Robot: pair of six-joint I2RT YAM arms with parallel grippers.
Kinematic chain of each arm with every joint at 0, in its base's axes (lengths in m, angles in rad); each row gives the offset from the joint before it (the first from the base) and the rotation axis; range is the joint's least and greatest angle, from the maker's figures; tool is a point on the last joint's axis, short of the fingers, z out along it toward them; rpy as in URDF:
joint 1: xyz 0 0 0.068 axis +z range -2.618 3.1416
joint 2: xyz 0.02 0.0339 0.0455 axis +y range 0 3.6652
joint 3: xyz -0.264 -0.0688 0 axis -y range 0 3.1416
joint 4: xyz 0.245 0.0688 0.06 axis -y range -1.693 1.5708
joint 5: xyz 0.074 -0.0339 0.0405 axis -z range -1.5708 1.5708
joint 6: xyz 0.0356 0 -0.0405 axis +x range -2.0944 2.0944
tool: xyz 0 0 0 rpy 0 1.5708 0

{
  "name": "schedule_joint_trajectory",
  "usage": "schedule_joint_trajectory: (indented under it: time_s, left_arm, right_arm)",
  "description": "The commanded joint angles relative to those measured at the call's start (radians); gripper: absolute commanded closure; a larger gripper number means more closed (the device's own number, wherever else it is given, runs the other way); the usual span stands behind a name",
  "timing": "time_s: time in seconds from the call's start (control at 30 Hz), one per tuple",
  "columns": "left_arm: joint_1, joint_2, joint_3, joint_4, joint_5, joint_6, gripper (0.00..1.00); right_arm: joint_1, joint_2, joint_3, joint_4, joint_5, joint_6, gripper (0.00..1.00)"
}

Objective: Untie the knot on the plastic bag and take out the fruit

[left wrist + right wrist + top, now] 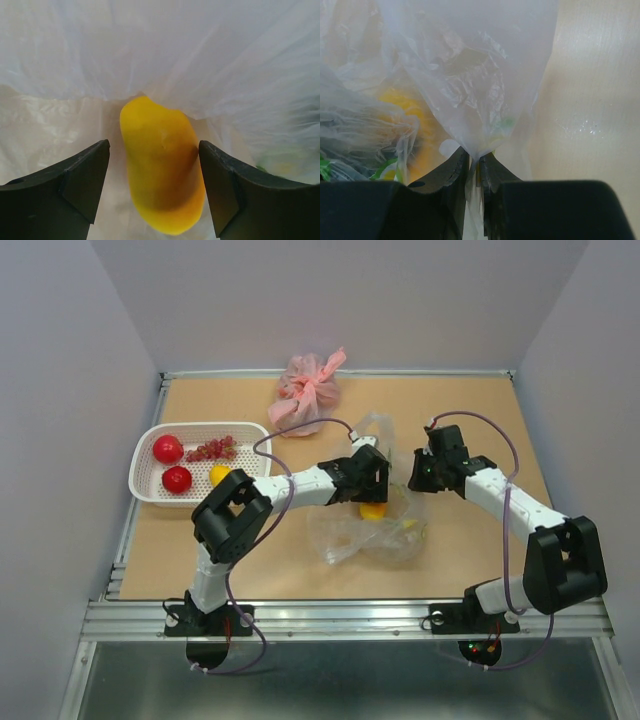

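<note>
- Two grippers work at the plastic bag [345,540], which lies crumpled on the table [480,420], right of the white basket [145,490].
- My left gripper [154,146] stands wide apart, one finger on either side of the yellow fruit [162,185], with clear film all around it.
- My right gripper [474,159] is pinched tight on a fold of the bag's film.
- The basket holds two red fruits [168,448] and a grape bunch [212,450].
</note>
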Motion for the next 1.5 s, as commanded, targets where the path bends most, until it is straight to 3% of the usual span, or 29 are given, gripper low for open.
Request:
schedule_joint_trajectory:
  time_s: [0.0, 0.07, 0.13, 0.33, 0.5, 0.6, 0.77, 0.9, 0.97, 1.0, 1.03, 1.17, 1.27, 1.33, 1.37, 1.47]
  left_arm:
    - [-0.022, 0.036, 0.075, -0.02, 0.024, -0.014, 0.17]
    - [-0.027, 0.053, 0.077, -0.026, 0.028, -0.022, 0.18]
    - [-0.03, 0.052, 0.072, -0.029, 0.027, -0.023, 0.29]
    - [-0.032, -0.029, 0.036, -0.025, -0.008, -0.016, 0.92]
    - [-0.03, -0.227, -0.033, -0.009, -0.082, 0.021, 0.99]
    - [-0.009, -0.395, -0.073, -0.015, -0.134, 0.021, 0.99]
    - [0.14, -0.6, -0.156, -0.043, -0.14, -0.009, 0.99]
    - [0.359, -0.75, -0.265, -0.073, -0.171, 0.015, 0.99]
    - [0.549, -0.799, -0.32, -0.089, -0.154, 0.061, 0.99]
    - [0.608, -0.81, -0.358, -0.086, -0.151, 0.075, 0.99]
    - [0.733, -0.824, -0.375, -0.08, -0.147, 0.089, 0.99]
    - [0.98, -0.798, -0.449, -0.002, -0.099, 0.124, 0.94]
    - [1.079, -0.732, -0.458, 0.026, -0.081, 0.133, 0.86]
    - [1.091, -0.703, -0.441, 0.031, -0.079, 0.136, 0.73]
    - [1.093, -0.683, -0.437, 0.034, -0.073, 0.142, 0.58]
    - [1.093, -0.678, -0.428, 0.035, -0.07, 0.15, 0.28]
  right_arm:
    - [-0.004, -0.041, -0.017, 0.043, -0.016, 0.009, 0.81]
    - [-0.006, -0.045, -0.022, 0.044, -0.016, 0.01, 0.81]
    - [-0.004, -0.05, -0.025, 0.046, -0.01, 0.01, 0.81]
    - [-0.004, -0.059, -0.03, 0.044, 0.021, 0.013, 0.81]
    - [-0.004, -0.071, -0.034, 0.043, 0.066, 0.018, 0.81]
    - [-0.006, -0.075, -0.039, 0.041, 0.074, 0.015, 0.81]
    - [-0.004, -0.081, -0.056, 0.041, 0.085, 0.024, 0.81]
    - [-0.006, -0.094, -0.068, 0.038, 0.082, 0.033, 0.81]
    - [-0.006, -0.104, -0.072, 0.037, 0.079, 0.039, 0.81]
    - [-0.004, -0.105, -0.071, 0.037, 0.074, 0.039, 0.81]
    - [-0.006, -0.116, -0.072, 0.035, 0.076, 0.044, 0.81]
    - [-0.006, -0.131, -0.069, 0.03, 0.073, 0.048, 0.81]
    - [-0.004, -0.142, -0.063, 0.027, 0.065, 0.052, 0.81]
    - [-0.006, -0.148, -0.06, 0.027, 0.064, 0.053, 0.81]
    - [-0.004, -0.15, -0.062, 0.024, 0.064, 0.055, 0.81]
    - [-0.004, -0.163, -0.06, 0.02, 0.073, 0.058, 0.81]
